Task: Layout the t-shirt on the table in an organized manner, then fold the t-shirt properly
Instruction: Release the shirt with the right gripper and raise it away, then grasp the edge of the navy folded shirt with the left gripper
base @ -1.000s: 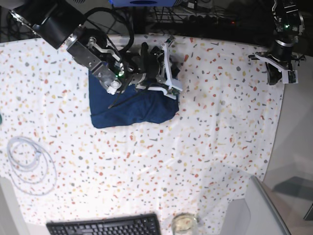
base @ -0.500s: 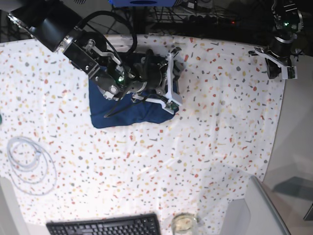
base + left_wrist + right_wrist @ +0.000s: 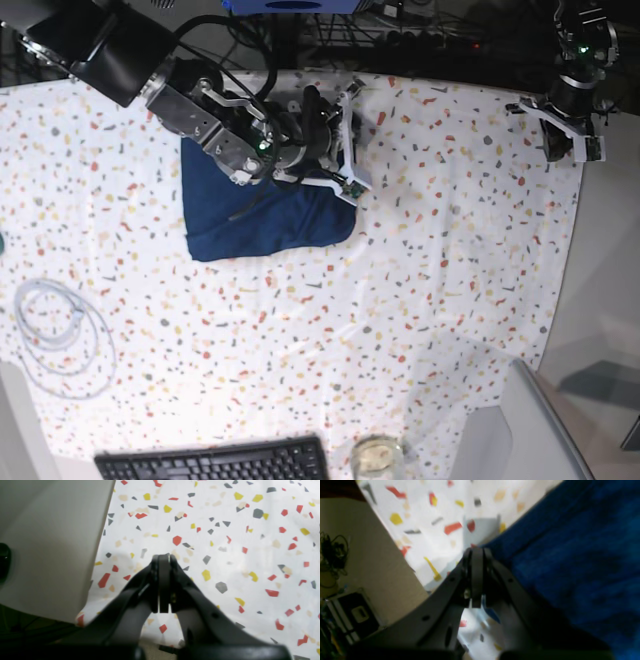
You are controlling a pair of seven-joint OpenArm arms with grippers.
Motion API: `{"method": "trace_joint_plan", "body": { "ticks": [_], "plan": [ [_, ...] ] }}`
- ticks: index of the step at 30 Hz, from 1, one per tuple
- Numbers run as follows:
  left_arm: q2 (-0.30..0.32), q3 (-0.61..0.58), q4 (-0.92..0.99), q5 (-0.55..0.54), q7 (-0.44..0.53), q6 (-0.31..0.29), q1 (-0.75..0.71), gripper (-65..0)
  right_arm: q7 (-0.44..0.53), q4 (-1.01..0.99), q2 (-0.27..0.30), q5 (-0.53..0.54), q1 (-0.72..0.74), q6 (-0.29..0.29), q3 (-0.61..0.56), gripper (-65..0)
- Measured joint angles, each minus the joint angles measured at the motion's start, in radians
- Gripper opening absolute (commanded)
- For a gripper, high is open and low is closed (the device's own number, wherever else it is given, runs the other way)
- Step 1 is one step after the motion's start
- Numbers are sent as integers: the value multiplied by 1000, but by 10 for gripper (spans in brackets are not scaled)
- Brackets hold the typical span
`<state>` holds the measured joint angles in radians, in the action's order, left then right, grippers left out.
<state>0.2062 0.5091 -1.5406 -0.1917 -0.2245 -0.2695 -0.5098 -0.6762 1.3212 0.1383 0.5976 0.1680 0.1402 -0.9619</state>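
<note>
The dark navy t-shirt [image 3: 265, 215] lies folded into a compact rectangle on the speckled table [image 3: 420, 260], left of centre and towards the back. My right gripper [image 3: 315, 120] hangs over the shirt's back right part. In the right wrist view its black fingertips [image 3: 476, 552] are pressed together at the shirt's edge [image 3: 570, 555], with nothing visible between them. My left gripper [image 3: 570, 130] is far off at the table's back right corner. In the left wrist view it [image 3: 163, 556] is shut and empty above the cloth [image 3: 237, 542].
A coil of clear tubing [image 3: 60, 335] lies at the left edge. A black keyboard [image 3: 215, 462] and a glass dish [image 3: 377, 455] sit at the front. A bare grey surface [image 3: 50, 542] borders the cloth beside the left gripper, and a grey panel [image 3: 530, 430] stands at the front right.
The right arm dipped towards the shirt's right edge. The shirt's right edge shifted slightly to the left. The left gripper barely moved at the back corner.
</note>
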Motion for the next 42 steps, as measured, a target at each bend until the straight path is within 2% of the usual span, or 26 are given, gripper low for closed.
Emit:
{"method": "trace_joint_plan", "body": {
  "ticks": [3, 6, 12, 14, 17, 19, 22, 26, 34, 42],
  "plan": [
    [-1, 0, 0, 0, 0, -1, 0, -650, 3, 79, 8, 8, -3, 0, 2, -645],
    [0, 0, 0, 0, 0, 0, 0, -650, 0, 157, 50, 15, 3, 2, 21, -645],
    [-3, -8, -12, 1, -5, 0, 0, -650, 11, 169, 115, -1, -13, -2, 341, -645],
    [-24, -29, -60, 3, -5, 9, -4, -650, 11, 132, 136, -2, -8, -3, 415, -645],
    [-67, -142, -151, 2, 0, 7, 4, -650, -1, 109, 174, -2, -19, -2, 465, -645],
    [-96, -236, -179, -1, -5, -21, 39, -650, -5, 109, 189, 3, -25, -2, 475, -645],
    [-128, -384, -173, 3, 1, -5, 112, -650, 11, 110, 194, 4, -34, -2, 483, -645],
    [-142, -525, -61, 10, -3, -1, 202, -650, 13, 76, 188, 11, -40, 6, 480, -645],
    [-126, -517, 91, 11, -3, 8, 263, -650, 97, 18, 254, 5, -36, 6, 482, -645],
    [-143, -526, 155, 4, -2, 7, 331, -650, 101, 13, 259, 5, -36, 6, 482, -645]
  ]
}}
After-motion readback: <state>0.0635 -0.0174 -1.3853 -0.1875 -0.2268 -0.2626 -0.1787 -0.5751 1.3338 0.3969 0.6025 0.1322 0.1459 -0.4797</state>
